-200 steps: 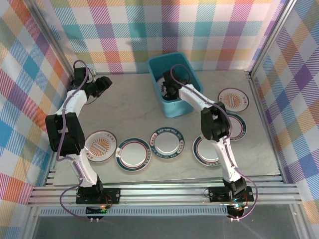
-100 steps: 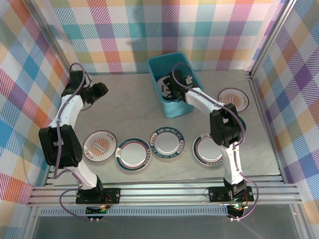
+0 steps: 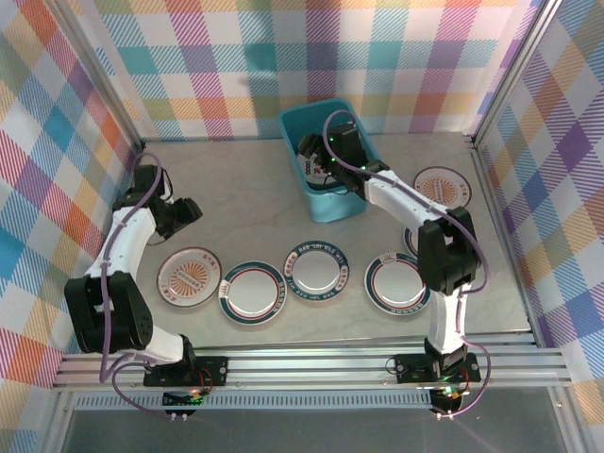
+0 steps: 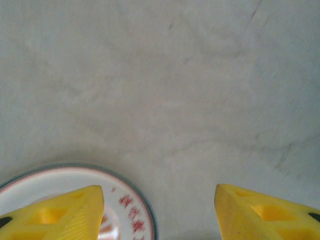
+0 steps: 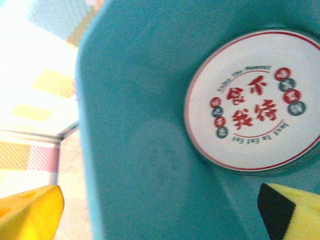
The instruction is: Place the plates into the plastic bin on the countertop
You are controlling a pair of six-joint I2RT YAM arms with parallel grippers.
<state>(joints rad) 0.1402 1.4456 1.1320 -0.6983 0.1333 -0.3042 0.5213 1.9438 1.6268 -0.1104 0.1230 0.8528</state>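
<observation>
Left gripper (image 3: 189, 209): is hovering low over the left part of the countertop (image 3: 245, 189), just behind the front row of plates. Its yellow fingers (image 4: 60, 215) are standing partly apart, with bare surface and part of a plate's rim between them, and are holding nothing.
Right gripper (image 3: 311, 156): is hanging over the bin, pointing down into it. Its jaws are spread wide and are gripping nothing.
Bin (image 3: 326, 209): is sitting at the back middle of the countertop, close to the plaid wall (image 3: 377, 57).
Plate in bin (image 5: 255, 115): is lying flat on the bin floor, showing a red rim line and red characters.
Front row: a sunburst plate (image 3: 192, 276), a teal-rimmed plate (image 3: 252, 292), a dark-rimmed plate (image 3: 319, 269) and a red-rimmed plate (image 3: 396, 283) are lying side by side on the countertop.
Right side: a second sunburst plate (image 3: 444, 186) is lying near the right rail. Another plate (image 3: 412, 241) is lying partly hidden under the right arm.
</observation>
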